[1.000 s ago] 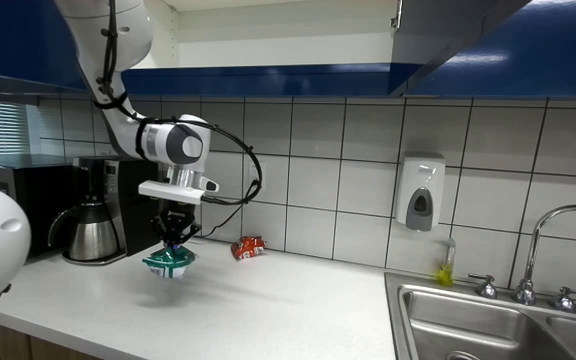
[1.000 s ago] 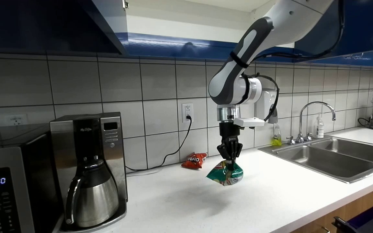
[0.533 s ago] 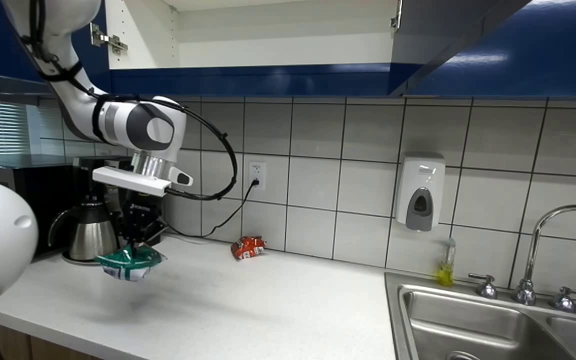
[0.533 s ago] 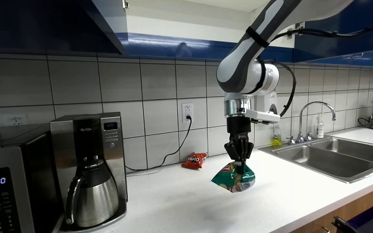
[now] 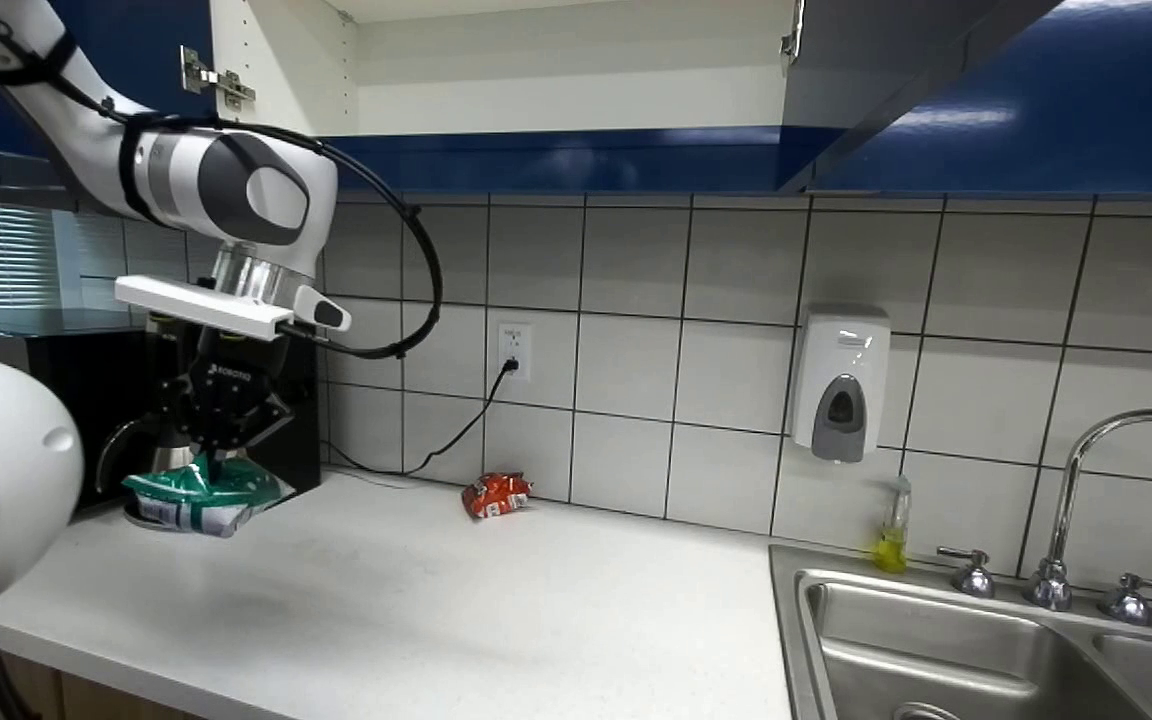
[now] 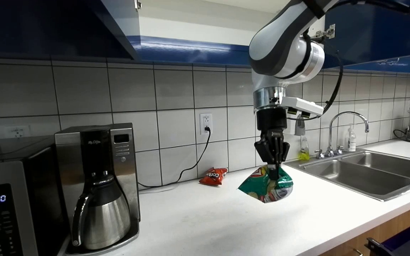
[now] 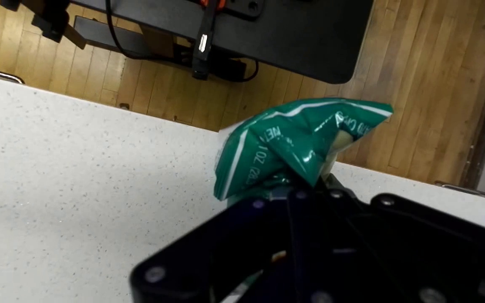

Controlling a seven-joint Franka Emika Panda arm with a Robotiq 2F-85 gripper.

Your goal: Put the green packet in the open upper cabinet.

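The green packet (image 5: 221, 495) hangs crumpled in my gripper (image 5: 214, 462) above the white counter (image 5: 496, 610). In an exterior view the packet (image 6: 260, 189) shows bright printing, and my gripper (image 6: 273, 171) points down at a slight tilt with its fingers pinching the packet's upper part. In the wrist view the packet (image 7: 293, 141) sticks out beyond the dark gripper (image 7: 310, 187), over the counter's edge; the pinched part is hidden. The open upper cabinet shows a white inside in both exterior views (image 5: 576, 95) (image 6: 205, 26). It is well above the packet.
A blue lower rim (image 5: 556, 160) runs along the cabinet, with open doors (image 5: 876, 90) at its sides. A red packet (image 6: 213, 176) lies by the wall. A coffee maker (image 6: 121, 192) and microwave (image 6: 16, 192) stand at one end, a sink (image 6: 365, 174) at the other.
My arm has carried the green packet away from the tiled wall, toward the counter's front side, and then slightly upward. The grip has stayed shut on it. The red packet has not moved.
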